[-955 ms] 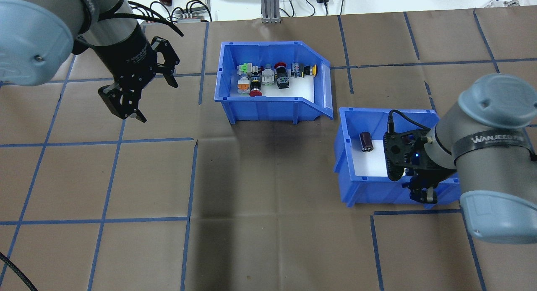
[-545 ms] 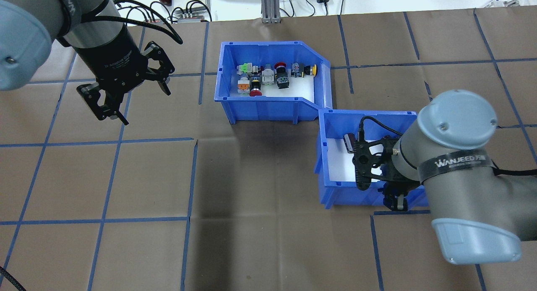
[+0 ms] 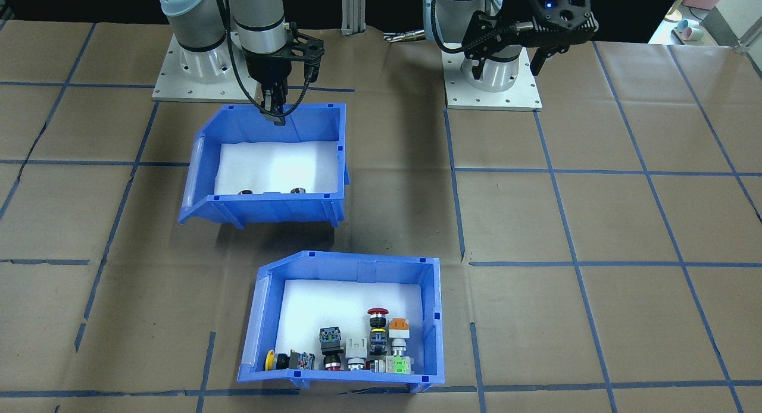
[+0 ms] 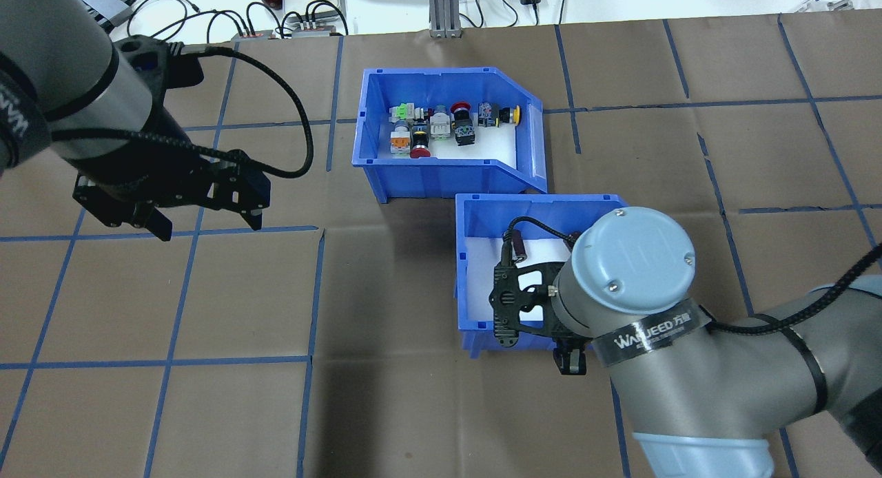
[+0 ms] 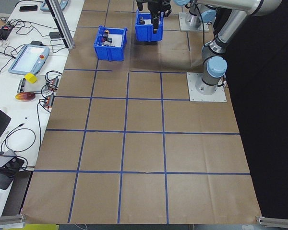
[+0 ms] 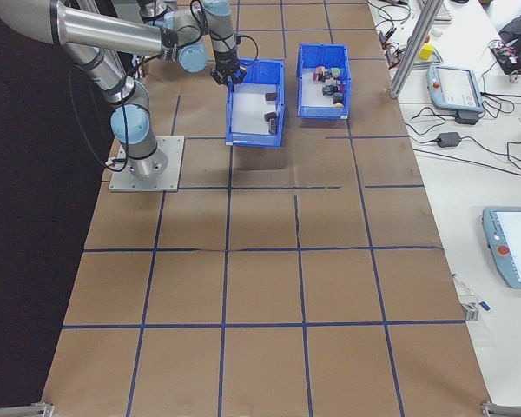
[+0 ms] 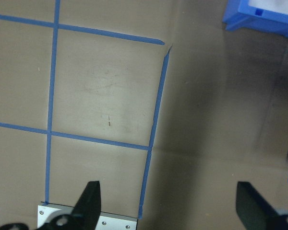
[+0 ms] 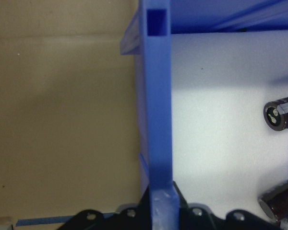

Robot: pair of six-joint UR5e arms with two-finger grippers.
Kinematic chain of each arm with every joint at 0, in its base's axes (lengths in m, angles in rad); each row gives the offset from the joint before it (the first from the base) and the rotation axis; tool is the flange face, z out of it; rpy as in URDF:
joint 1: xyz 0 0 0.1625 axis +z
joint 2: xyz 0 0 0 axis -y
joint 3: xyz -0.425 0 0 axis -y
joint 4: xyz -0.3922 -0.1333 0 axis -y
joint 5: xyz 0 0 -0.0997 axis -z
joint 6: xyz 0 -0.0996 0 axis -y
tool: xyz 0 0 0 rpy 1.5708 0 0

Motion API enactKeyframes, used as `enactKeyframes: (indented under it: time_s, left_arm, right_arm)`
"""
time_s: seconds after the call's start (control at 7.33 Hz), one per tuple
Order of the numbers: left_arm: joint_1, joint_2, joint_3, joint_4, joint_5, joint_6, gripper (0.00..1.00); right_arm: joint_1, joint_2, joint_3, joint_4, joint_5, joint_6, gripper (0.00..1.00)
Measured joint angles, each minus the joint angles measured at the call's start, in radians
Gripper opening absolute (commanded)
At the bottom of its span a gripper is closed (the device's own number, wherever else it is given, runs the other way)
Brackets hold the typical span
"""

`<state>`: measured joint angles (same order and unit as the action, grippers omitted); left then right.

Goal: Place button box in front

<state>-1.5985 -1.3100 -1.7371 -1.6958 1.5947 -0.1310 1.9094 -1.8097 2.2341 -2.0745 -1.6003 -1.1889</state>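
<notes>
From my station I see the button box (image 4: 451,171) resting on the brown papered surface (image 4: 413,409) at about 12 o'clock in the overhead view, its sloped-cut side toward 3 o'clock and its switches (image 4: 441,127) clustered along the far wall on white foam. At roughly 5 o'clock from it, just beside its sloped corner, is the second blue bin (image 4: 475,271), which looks raised off the surface in the front-facing view, with a shadow beneath it and dark cylinders (image 8: 282,115) lying on its white floor. My right end effector (image 3: 274,116) is clamped onto that bin's near wall; the right wrist view shows the blue rim (image 8: 158,96) running straight between the fingers. Out at 9 o'clock, well apart from both bins, my left end effector (image 4: 203,223) hangs above bare paper with its fingers (image 7: 89,203) spread wide, gripping nothing.
</notes>
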Motion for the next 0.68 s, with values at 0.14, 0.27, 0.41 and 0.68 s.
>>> enactKeyframes:
  time_s: [0.14, 0.27, 0.41, 0.68]
  left_arm:
    - [0.002, 0.052, -0.079, 0.048, 0.004, 0.024, 0.99]
    - [0.005, 0.072, -0.128, 0.132, 0.018, 0.085, 0.99]
    - [0.011, 0.064, -0.144, 0.182, 0.03, 0.133, 0.99]
    - [0.028, 0.012, -0.113, 0.207, 0.032, 0.164, 0.99]
  right_arm:
    - [0.046, 0.028, -0.001, -0.025, -0.016, 0.03, 0.08]
    - [0.09, 0.057, -0.002, -0.049, -0.029, 0.06, 0.08]
    - [0.126, 0.082, -0.002, -0.072, -0.039, 0.089, 0.08]
    - [0.181, 0.121, -0.003, -0.113, -0.049, 0.137, 0.08]
